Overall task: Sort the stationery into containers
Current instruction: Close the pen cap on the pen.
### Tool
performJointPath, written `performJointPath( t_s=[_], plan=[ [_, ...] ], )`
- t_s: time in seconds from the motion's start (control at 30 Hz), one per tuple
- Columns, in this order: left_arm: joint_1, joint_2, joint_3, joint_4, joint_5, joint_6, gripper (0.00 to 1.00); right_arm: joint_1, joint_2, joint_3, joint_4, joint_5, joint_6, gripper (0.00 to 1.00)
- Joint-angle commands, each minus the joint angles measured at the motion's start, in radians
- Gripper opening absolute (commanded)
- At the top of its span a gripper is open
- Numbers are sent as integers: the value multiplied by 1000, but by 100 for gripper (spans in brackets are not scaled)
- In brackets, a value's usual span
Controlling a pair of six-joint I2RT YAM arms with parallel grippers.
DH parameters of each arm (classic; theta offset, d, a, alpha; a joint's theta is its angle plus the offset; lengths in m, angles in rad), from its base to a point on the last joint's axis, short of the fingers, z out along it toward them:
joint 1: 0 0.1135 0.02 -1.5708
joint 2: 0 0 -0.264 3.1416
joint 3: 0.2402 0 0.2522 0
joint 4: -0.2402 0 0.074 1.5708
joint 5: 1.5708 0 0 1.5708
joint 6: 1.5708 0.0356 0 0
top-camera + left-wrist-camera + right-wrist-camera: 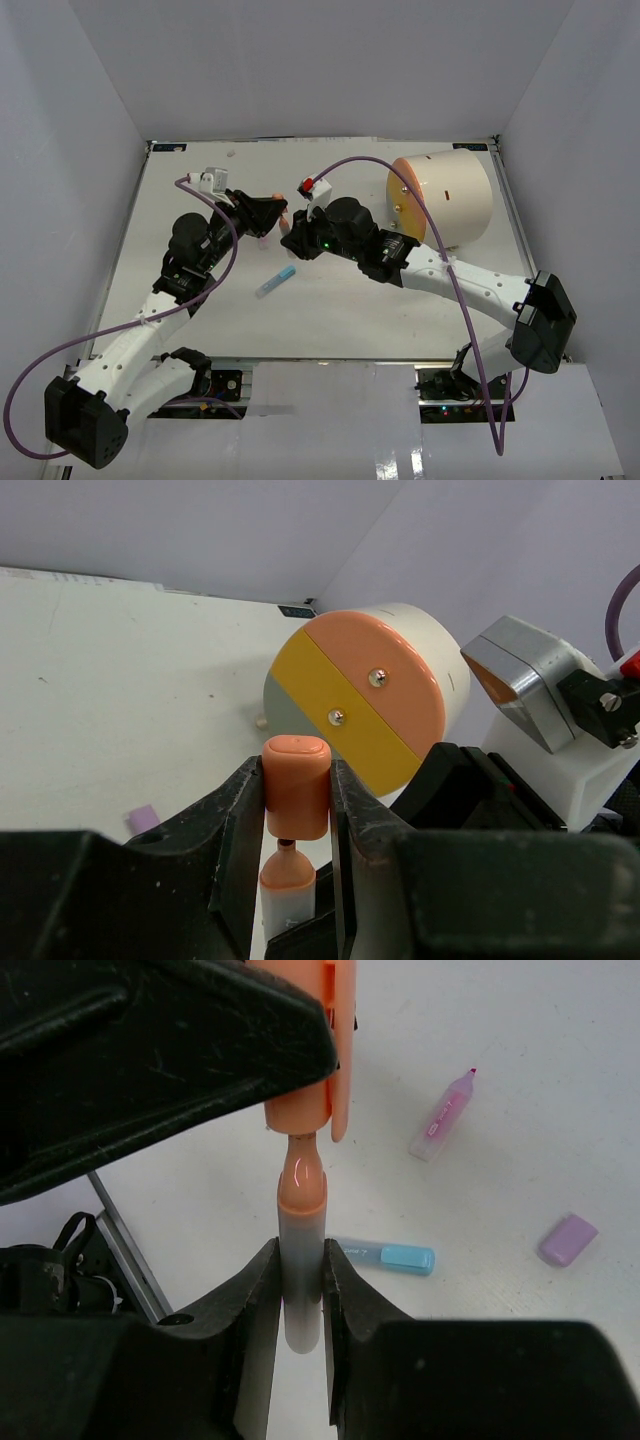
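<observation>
Orange highlighter: body (300,1210) pinched in right pincer (298,1260), cap (296,795) pinched in left pincer (297,772), aligned end to end at frame centre, apparently just uncapped. Drum (455,200): upper right, on its side. Pink highlighter (440,1118), blue-capped pen (385,1256), purple cap (567,1239): loose on table (400,310), unsorted.

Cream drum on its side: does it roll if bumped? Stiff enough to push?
It probably rolls: the drum lies on its curved wall with nothing visibly chocking it. It looks like a rigid shell, so a push would likely move it whole rather than dent it. Its weight can't be told from these views.
</observation>
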Motion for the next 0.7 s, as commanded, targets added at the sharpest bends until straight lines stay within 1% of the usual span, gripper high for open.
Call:
performJointPath(
  t_s=[0.0,0.67],
  plan=[
    [-6,-14,-8,16,17,14,14,3,-27,48,52,19,-12,8],
    [-8,-2,-46,39,60,23,14,3,-67,23,99,45,-28,8]
  ],
)
